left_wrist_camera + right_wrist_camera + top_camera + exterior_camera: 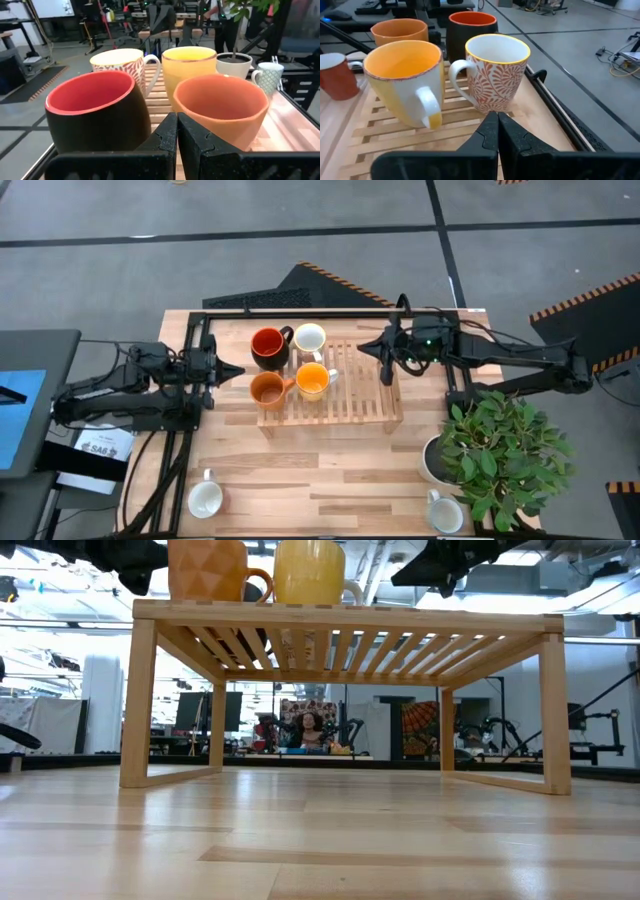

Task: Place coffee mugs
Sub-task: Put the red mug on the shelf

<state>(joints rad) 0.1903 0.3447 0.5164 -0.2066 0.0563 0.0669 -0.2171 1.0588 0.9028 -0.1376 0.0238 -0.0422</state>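
We see a wooden table (330, 480) with a slatted rack (350, 405) holding four mugs: dark mug (268, 346), patterned white mug (309, 338), orange mug (267, 389), yellow mug (313, 381). Two pale mugs (205, 500) sit near the table's front edge. The left gripper (232, 370) and right gripper (386, 365) are pinched closed, holding nothing, one at each end of the rack.

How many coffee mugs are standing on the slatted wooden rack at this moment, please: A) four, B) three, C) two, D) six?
A. The high view shows four mugs grouped at the left end of the wooden rack: the dark mug with red inside, the patterned white mug, the orange mug and the yellow-orange mug. Two more white mugs sit on the table near its front edge.
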